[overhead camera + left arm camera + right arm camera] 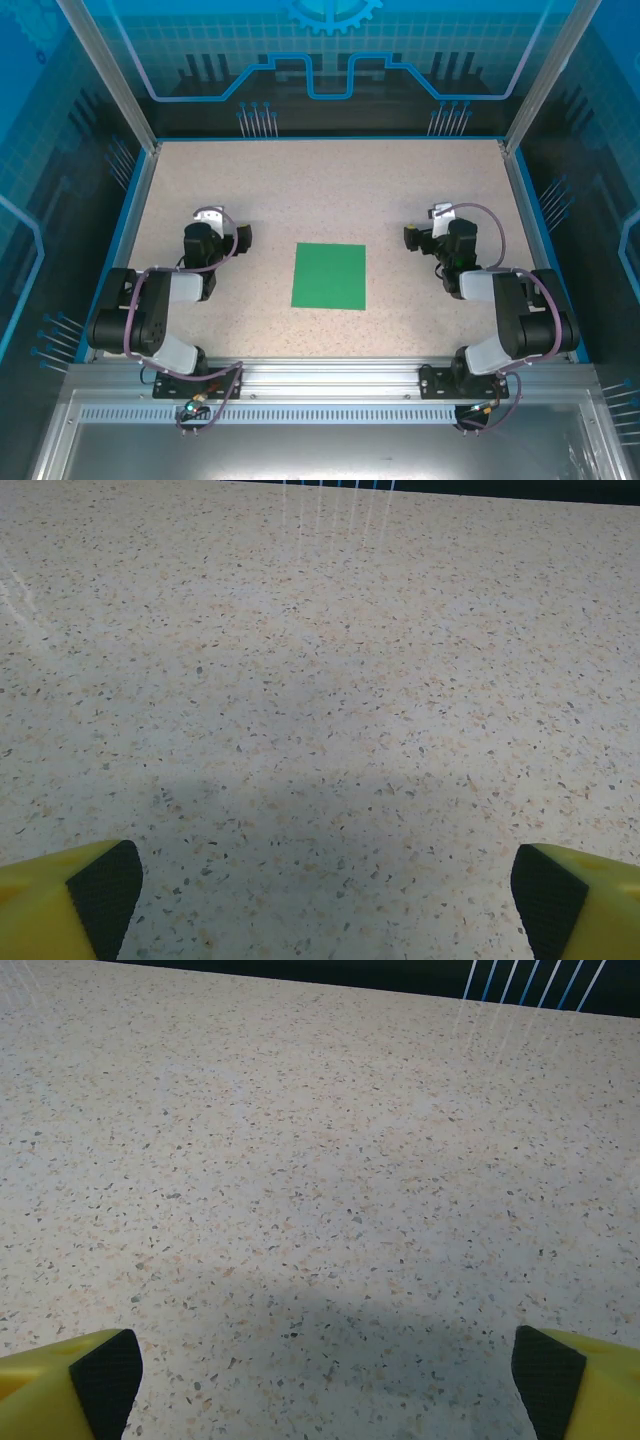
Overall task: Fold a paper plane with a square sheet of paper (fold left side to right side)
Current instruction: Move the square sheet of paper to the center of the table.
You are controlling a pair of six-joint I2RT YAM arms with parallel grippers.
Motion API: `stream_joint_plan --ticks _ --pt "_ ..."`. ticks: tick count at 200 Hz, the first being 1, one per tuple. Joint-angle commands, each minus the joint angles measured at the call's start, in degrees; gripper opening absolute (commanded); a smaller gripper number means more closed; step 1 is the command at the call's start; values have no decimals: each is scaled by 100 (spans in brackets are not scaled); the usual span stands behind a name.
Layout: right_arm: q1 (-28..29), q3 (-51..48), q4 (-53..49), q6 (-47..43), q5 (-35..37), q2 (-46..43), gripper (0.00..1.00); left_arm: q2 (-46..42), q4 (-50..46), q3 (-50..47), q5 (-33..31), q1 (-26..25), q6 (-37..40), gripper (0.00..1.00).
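The square sheet of paper (330, 277) lies flat and unfolded on the speckled table (320, 190), green, near the middle toward the front edge. My left gripper (216, 229) rests low over the table to the left of the sheet, apart from it. My right gripper (438, 228) sits the same way to the right. In the left wrist view the left gripper (325, 900) stands open, its yellow fingertips (60, 905) far apart over bare table. In the right wrist view the right gripper (328, 1385) is likewise open, with nothing between its fingertips (60, 1390).
A blue raised rim (135, 200) borders the table on the left, right and far sides, with transparent blue-printed walls (320, 50) above it. A metal rail (330, 378) carrying both arm bases runs along the near edge.
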Motion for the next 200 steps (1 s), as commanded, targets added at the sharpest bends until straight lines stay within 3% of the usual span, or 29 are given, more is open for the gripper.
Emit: stream_joint_plan --ticks 1,154,170,200 --pt "-36 118 58 -73 -81 26 99 -32 26 132 117 16 -6 99" --pt "-75 112 58 -43 -152 20 99 -54 23 131 39 16 -35 99" --pt "-70 189 -135 19 7 -94 99 -398 -487 290 -230 14 -148 99" --pt "-79 704 -1710 228 255 -839 99 -1659 -2471 865 -427 -29 -459 99"
